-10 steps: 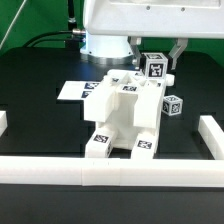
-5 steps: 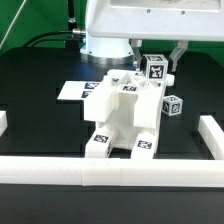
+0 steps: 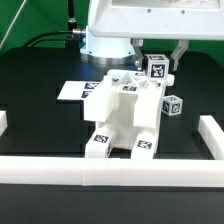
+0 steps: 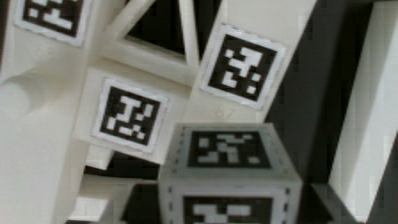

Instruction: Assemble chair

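Claw clamped tight on tagged post, close by top of chair body. Likely best: square post to its seat, lower slowly, don't jar body.

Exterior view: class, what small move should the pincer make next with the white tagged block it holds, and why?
Probably ease the small white tagged plastic block, clamped in the pincer, slowly down toward the chunky white part-built chair: it hangs just above the chair's top, at the exterior view's right, apparently not yet seated.
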`<act>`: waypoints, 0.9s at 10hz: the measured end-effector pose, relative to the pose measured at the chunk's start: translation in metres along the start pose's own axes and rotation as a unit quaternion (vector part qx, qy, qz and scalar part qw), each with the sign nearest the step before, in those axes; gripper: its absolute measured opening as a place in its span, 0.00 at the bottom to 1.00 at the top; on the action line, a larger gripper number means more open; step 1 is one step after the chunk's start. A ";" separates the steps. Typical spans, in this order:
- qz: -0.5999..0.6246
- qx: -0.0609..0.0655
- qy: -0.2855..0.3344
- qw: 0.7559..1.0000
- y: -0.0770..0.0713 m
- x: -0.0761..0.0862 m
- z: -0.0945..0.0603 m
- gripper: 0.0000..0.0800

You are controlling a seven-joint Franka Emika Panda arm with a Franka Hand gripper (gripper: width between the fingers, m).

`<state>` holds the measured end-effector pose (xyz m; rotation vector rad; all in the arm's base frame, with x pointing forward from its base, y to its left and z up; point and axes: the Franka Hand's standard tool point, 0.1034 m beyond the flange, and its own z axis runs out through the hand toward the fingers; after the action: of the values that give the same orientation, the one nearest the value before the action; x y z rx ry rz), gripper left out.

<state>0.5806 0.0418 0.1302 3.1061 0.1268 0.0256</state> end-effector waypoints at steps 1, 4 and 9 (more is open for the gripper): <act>0.000 -0.001 -0.002 1.000 0.000 -0.001 0.002 0.36; -0.002 -0.003 0.001 1.000 0.001 0.001 0.003 0.36; -0.003 -0.008 0.015 1.000 0.002 0.007 0.010 0.36</act>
<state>0.5875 0.0404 0.1207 3.0908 0.1371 0.0712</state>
